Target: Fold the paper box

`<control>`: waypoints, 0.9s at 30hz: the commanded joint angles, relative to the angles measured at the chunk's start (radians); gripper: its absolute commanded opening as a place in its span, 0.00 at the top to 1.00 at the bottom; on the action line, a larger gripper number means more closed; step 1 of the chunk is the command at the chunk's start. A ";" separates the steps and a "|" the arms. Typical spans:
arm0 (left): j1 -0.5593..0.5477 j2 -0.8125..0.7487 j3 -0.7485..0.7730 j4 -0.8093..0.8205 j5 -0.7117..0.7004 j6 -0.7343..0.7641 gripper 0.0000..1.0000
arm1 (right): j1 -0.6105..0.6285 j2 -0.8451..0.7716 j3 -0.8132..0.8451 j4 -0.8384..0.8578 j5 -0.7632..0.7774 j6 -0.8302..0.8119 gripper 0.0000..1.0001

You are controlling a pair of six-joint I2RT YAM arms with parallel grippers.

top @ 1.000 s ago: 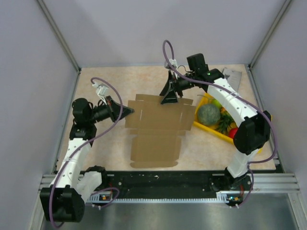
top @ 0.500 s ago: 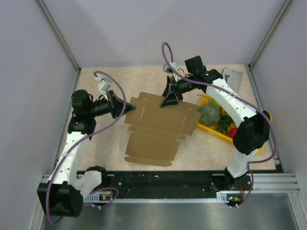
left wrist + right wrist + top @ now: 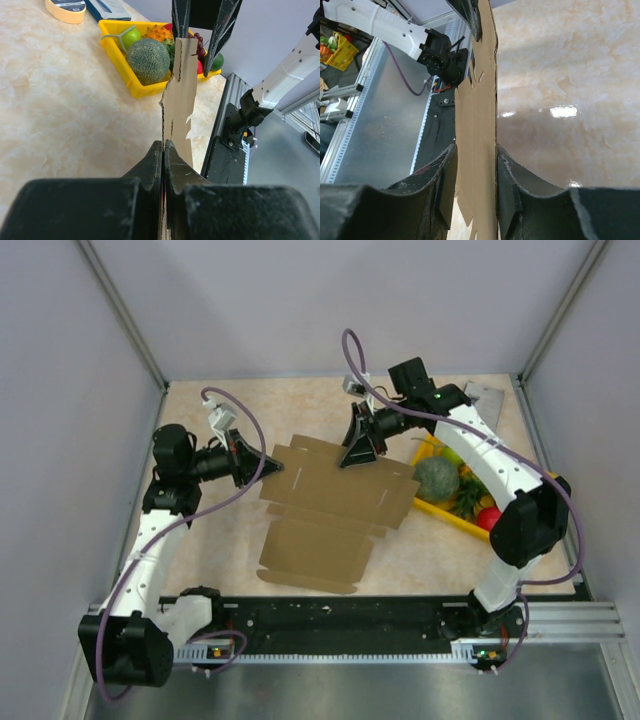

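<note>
The paper box (image 3: 325,510) is a flat brown cardboard sheet with flaps, held up above mid-table and tilted slightly. My left gripper (image 3: 262,465) is shut on its left corner. In the left wrist view the pads (image 3: 164,144) pinch the sheet (image 3: 180,100), seen edge-on. My right gripper (image 3: 360,455) straddles the far edge. In the right wrist view its jaws (image 3: 476,150) stand apart round the sheet (image 3: 477,100); the right finger (image 3: 510,175) touches the cardboard and the left finger (image 3: 442,175) stands off it.
A yellow tray (image 3: 440,510) holding a melon (image 3: 436,478) and other fruit stands right of the sheet, close to the right arm. A tape roll (image 3: 65,9) and a blue-and-white box (image 3: 112,7) lie beyond it. A metal rail (image 3: 350,625) runs along the near edge.
The right jaws have narrowed round the far edge. The left gripper has carried its corner a little up and right, and the sheet has swung slightly, its near end shifting left.
</note>
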 commanded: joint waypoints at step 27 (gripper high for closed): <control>0.025 0.175 0.216 0.221 -0.019 -0.354 0.66 | 0.038 -0.055 0.060 0.048 0.047 0.012 1.00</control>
